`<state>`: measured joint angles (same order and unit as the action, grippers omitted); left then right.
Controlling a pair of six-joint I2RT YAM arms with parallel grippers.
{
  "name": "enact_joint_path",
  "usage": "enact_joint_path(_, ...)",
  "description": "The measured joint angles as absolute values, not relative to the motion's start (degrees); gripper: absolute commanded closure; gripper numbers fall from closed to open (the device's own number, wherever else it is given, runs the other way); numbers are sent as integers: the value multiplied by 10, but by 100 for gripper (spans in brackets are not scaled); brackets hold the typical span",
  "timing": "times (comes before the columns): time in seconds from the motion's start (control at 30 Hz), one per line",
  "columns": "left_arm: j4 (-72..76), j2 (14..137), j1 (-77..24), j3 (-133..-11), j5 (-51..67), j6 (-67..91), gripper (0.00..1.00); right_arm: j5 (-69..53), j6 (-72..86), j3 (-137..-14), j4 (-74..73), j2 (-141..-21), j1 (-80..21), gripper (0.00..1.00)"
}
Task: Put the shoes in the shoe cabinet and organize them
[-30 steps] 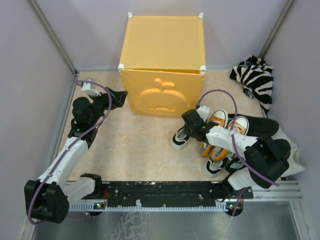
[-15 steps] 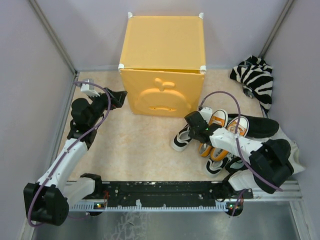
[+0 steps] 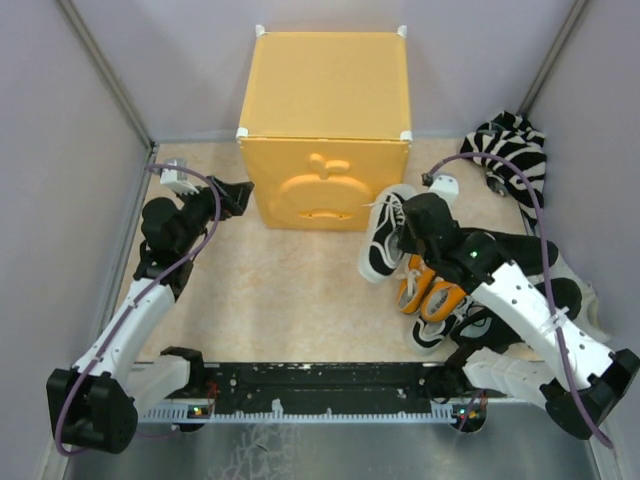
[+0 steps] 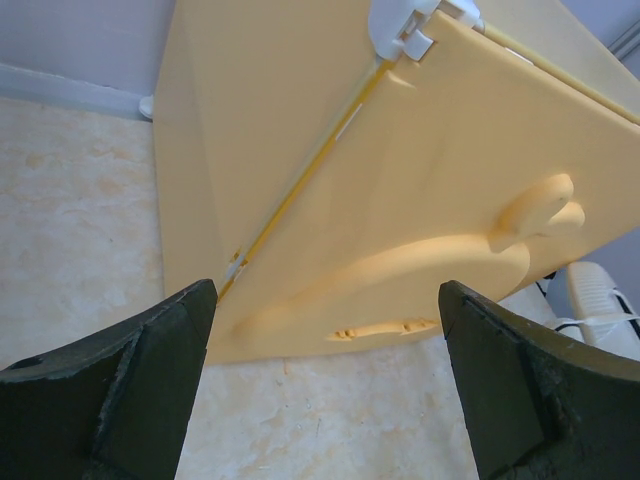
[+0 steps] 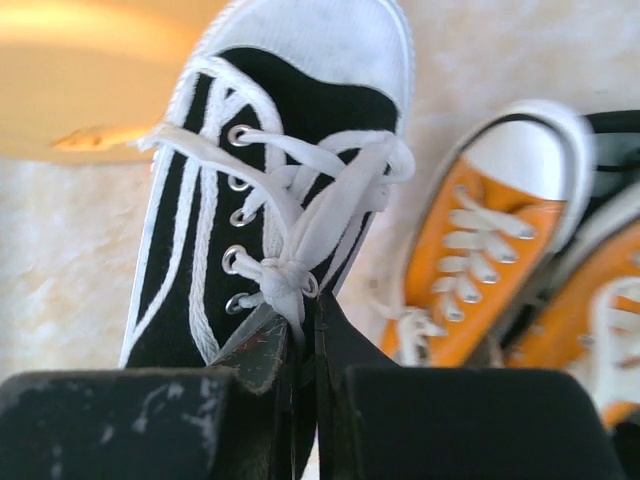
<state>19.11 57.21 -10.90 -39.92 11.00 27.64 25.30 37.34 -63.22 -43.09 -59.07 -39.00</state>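
Pinching the black-and-white sneaker (image 5: 200, 230) by its laces (image 5: 300, 225), our right end effector (image 5: 305, 325) holds it right of centre in the top view, beside the shut cabinet (image 3: 325, 100) at upper centre. Our left end effector (image 4: 325, 375) gapes wide at the left edge of the door (image 4: 430, 200). Orange sneakers (image 3: 432, 285) lie on the desk (image 3: 280, 300), lower right.

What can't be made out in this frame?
Inside of the shoe cabinet: top and left wrist views, hidden by its shut door.
Whether the right gripper pinches tongue or laces of the held black-and-white shoe: right wrist view, the closed jaws cover it.
Far orange shoe: right wrist view, blurred, cut by the edge.
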Motion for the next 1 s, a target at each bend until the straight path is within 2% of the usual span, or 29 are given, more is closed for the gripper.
enact_joint_path(0.17,191,569,-109,-399,110,277,2,338,366,-646,-498,-563,-366,100)
enact_joint_path(0.33,192,569,-109,-399,113,281,2,392,360,-645,-543,-532,-286,100)
enact_joint_path(0.47,193,569,-109,-399,121,288,2,426,357,-645,-554,-499,-261,100)
enact_joint_path(0.7,173,551,-109,-436,161,304,3,450,340,-641,-544,-502,-251,100)
enact_joint_path(0.9,174,486,-112,-498,191,312,2,430,320,-628,-519,-521,-194,100)
enact_joint_path(0.97,180,466,-112,-502,198,313,2,429,319,-618,-518,-522,-187,94)
enact_joint_path(1.0,181,459,-112,-502,200,313,2,426,319,-611,-518,-522,-185,80)
